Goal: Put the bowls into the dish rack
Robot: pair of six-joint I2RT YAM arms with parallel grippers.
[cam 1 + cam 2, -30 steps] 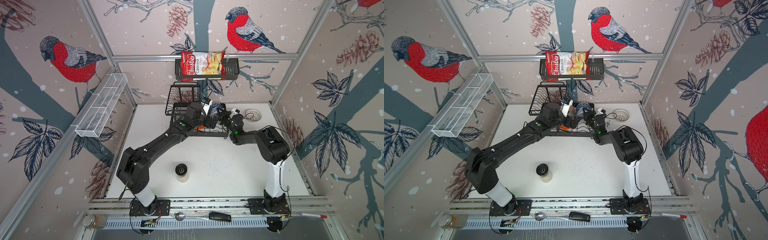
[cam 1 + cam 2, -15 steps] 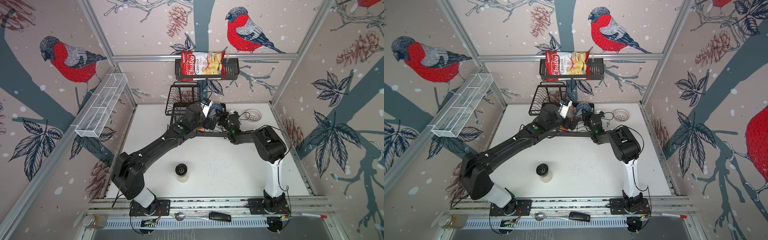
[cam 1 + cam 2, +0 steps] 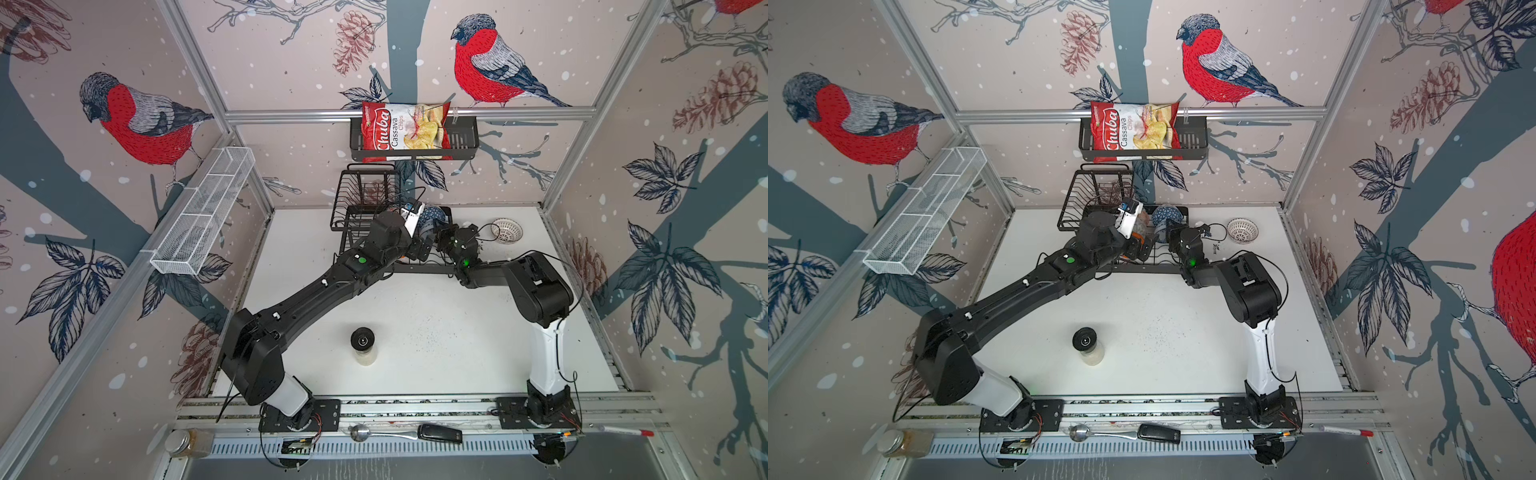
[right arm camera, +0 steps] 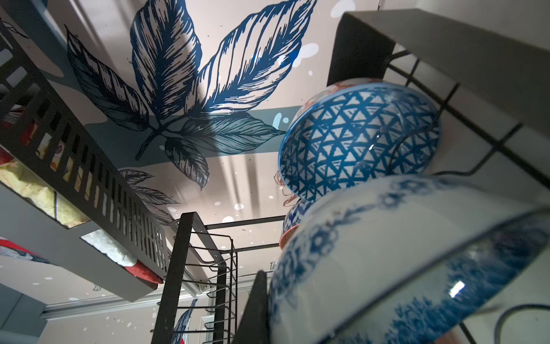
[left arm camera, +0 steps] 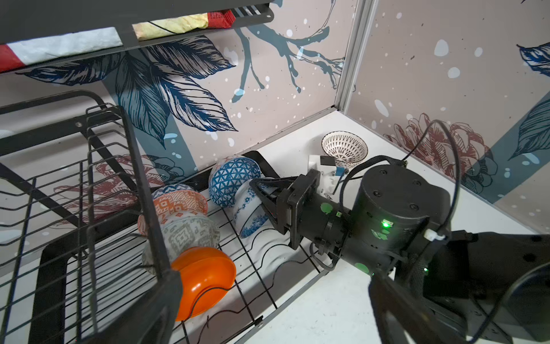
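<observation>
**CLAW AND BOWL STATUS: AT LEAST SIX BOWLS IN RACK, ONE ON WORKTOP**

**Top views.** The dish rack stands at the far edge of the worktop, left of centre. Both of my arms reach to its lower tray. My left claw comes in from the left and my right claw from the right. Neither claw's opening can be read from here. The triangle-pattern blue bowl shows at the tray's far right. The lattice bowl sits upright on the worktop, right of the rack and apart from it. A black-lidded jar stands mid-worktop, well apart from the rack.

**Left wrist view.** My right claw is pinching the rim of the floral blue-white bowl. This bowl stands on edge in the lower tray, just on the near side of the triangle-pattern blue bowl. Whether the two touch I cannot tell. To their left four bowls stand on edge in a row: a blue-white patterned bowl farthest, then the orange-white bowl, the grey-green bowl and the plain orange bowl nearest. My left claw is spread wide and grips nothing; both of its fingers show at the frame edge.

**Right wrist view.** The floral blue-white bowl fills the foreground, with the triangle-pattern blue bowl beyond it. One finger of my right claw lies along the floral bowl's outer wall. The other finger is hidden.
</observation>
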